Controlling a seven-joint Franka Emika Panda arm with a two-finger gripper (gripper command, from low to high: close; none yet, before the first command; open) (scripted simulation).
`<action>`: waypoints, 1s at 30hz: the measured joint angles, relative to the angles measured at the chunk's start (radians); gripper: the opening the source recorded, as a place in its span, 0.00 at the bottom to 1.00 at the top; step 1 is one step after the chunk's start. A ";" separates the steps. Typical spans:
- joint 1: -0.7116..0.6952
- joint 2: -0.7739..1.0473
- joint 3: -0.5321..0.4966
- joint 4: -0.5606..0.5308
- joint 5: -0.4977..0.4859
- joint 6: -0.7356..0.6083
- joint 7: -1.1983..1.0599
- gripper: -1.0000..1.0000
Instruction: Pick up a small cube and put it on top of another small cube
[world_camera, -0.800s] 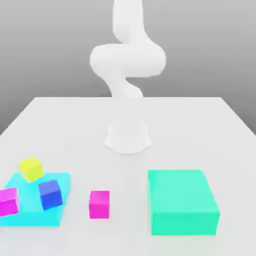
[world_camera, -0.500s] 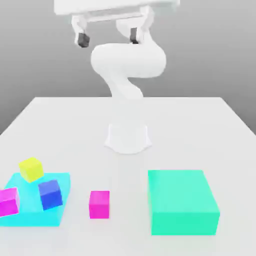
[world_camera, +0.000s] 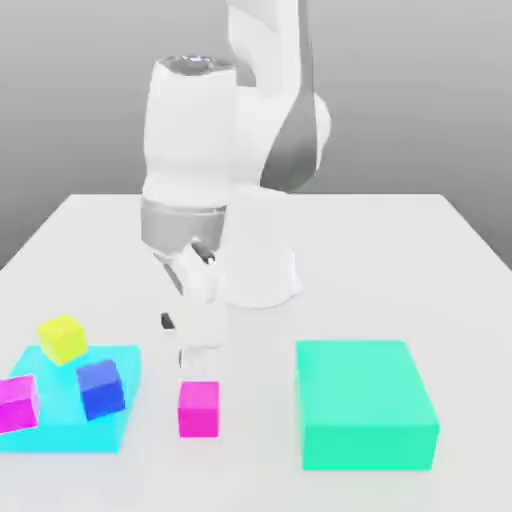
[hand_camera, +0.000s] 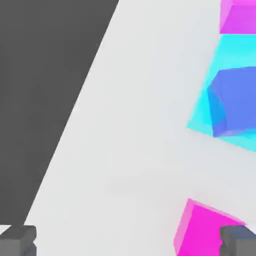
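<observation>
One small magenta cube (world_camera: 198, 408) (hand_camera: 205, 232) sits alone on the white table, near the front. The other small magenta cube (world_camera: 18, 403) (hand_camera: 239, 17) rests on a flat cyan pad (world_camera: 60, 425) (hand_camera: 200, 117) at the exterior view's left. My gripper (world_camera: 195, 352) (hand_camera: 128, 242) hangs just above and slightly behind the lone cube, not touching it. It is open: its two dark fingertips (hand_camera: 17, 240) stand far apart, and the cube lies close to one of them, not centred between them.
A blue cube (world_camera: 101, 388) (hand_camera: 235, 102) and a yellow cube (world_camera: 62, 338) also occupy the cyan pad. A large teal block (world_camera: 365, 403) stands at the exterior view's right. The arm's base (world_camera: 257, 275) rises mid-table. The table edge (hand_camera: 75, 105) runs nearby.
The arm has swung down from high above the table to just over the lone magenta cube. None of the cubes has moved.
</observation>
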 joint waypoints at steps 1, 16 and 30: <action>-0.006 0.025 -0.002 -0.018 0.009 0.018 0.037 0.50; 0.118 0.354 -0.174 -0.027 -0.097 0.282 0.256 0.50; 0.058 0.248 -0.088 -0.045 0.005 0.201 0.182 0.00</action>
